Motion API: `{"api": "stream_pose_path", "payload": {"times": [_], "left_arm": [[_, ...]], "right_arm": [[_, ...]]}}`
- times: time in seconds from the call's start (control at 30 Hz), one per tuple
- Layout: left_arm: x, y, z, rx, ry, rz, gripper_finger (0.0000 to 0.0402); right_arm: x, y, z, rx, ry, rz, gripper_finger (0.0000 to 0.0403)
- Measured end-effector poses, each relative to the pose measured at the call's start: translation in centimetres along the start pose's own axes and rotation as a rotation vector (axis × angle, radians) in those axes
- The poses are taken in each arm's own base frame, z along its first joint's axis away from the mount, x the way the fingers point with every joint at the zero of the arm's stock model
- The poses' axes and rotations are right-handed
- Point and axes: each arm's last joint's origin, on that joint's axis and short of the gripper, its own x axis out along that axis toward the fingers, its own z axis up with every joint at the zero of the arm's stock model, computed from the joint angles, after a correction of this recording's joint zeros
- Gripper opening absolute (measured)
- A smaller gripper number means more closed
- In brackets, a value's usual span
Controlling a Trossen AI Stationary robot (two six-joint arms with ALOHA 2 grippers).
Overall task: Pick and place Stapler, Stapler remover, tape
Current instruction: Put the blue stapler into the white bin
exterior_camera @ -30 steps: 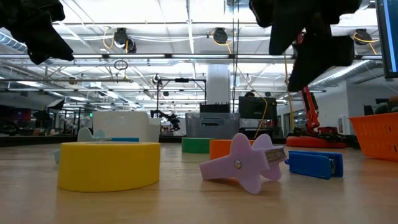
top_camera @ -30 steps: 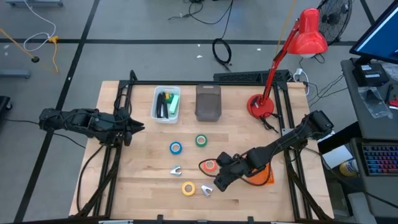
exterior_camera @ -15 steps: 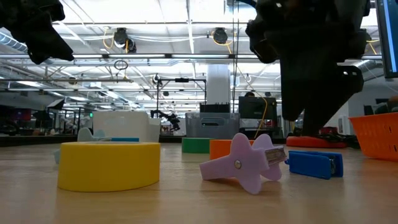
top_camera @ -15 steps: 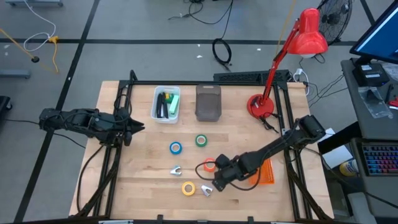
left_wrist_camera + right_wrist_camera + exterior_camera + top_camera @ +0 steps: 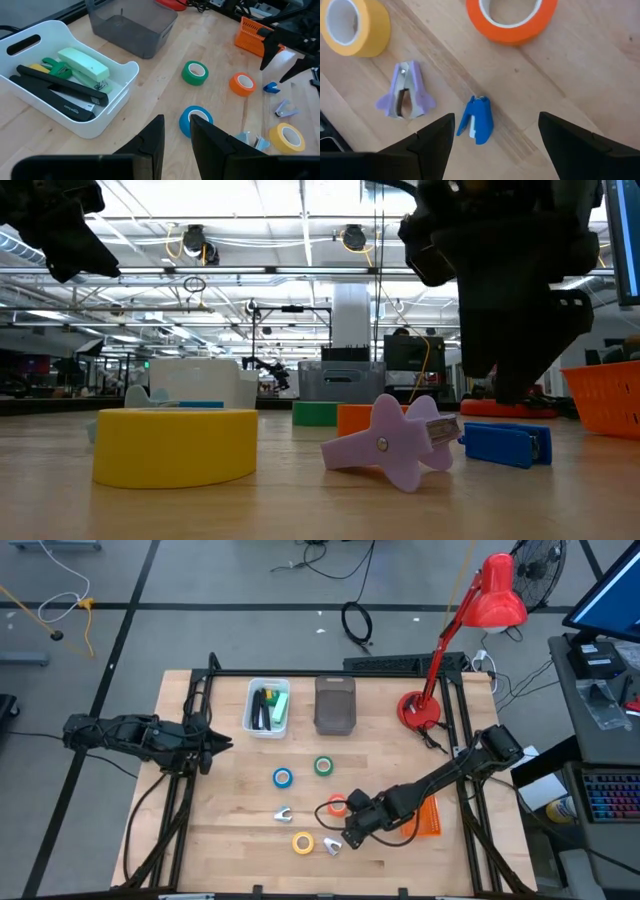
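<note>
Right gripper [image 5: 492,137] down low over the front of the table [image 5: 230,810], fingers spread wide and holding nothing. Directly between those fingers in the right wrist view: the small blue stapler, flat on the wood, untouched. Long axis running roughly along the line of sight, away from the wrist, so across the gap between the two fingers rather than along it; looks a fair line-up for closing on its flanks, though a slight slant shows. Just beside it, the lilac staple remover [image 5: 405,98], claw end showing, close enough to get nudged on the way down. Orange tape roll [image 5: 511,17] beyond the blue piece, yellow tape roll [image 5: 354,25] off past the lilac one. From the table-level camera, the same blue stapler [image 5: 507,442] sitting right below the dark bulk of the arm, with a gap between them. Left gripper [image 5: 207,746] well apart near the table's left edge, fingers [image 5: 150,142] only narrowly parted, nothing between them; blue tape roll [image 5: 196,120] and green tape roll [image 5: 195,73] ahead of it, white bin [image 5: 120,70] with a green stapler [image 5: 82,62] nearby. Right arm clearly the nearer to the blue stapler. Next, most likely: straight down and close.
</note>
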Motion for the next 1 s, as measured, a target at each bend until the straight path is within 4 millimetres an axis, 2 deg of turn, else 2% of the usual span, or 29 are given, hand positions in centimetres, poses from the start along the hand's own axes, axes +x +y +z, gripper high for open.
{"api": "stream_pose_path", "payload": {"times": [0.43, 0.7, 1.0], "left_arm": [[0.0, 0.0, 0.0, 0.0, -0.002, 0.0, 0.0093], [0.0, 0.0, 0.0, 0.0, -0.002, 0.0, 0.0093], [0.0, 0.0, 0.0, 0.002, -0.001, 0.001, 0.0093]], "right_arm": [[0.9, -0.5, 0.0, -0.001, 0.009, 0.037, 0.0283], [3.3, -0.1, -0.3, -0.001, 0.068, 0.069, 0.0283], [3.5, -0.2, -0.3, 0.005, 0.037, 0.054, 0.0282]]}}
